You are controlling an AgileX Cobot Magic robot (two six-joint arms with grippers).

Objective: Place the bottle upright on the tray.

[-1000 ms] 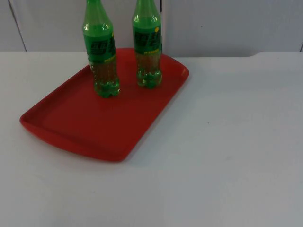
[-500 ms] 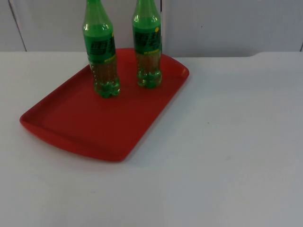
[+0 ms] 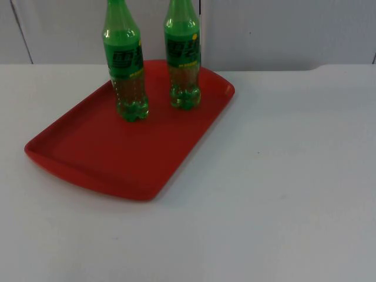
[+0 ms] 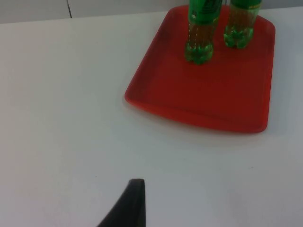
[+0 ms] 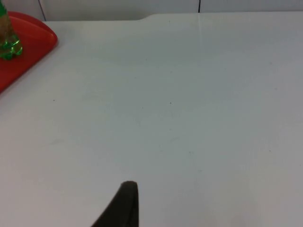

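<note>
A red tray [image 3: 88,153] lies on the white table, left of the middle. Two green bottles stand upright at its far end, one [image 3: 125,64] on the left and the other [image 3: 183,59] on the right, a small gap between them. The left wrist view has the same tray [image 4: 213,104] with both bottles [image 4: 200,33] [image 4: 240,23] on it. My left gripper [image 4: 132,203] hangs over bare table well short of the tray. My right gripper [image 5: 124,203] is over bare table to the right of the tray corner [image 5: 33,40]. Both arms wait.
The grey partition wall [image 3: 264,29] rises right behind the tray's far end. White table top [image 3: 282,176] stretches to the right of the tray and in front of it.
</note>
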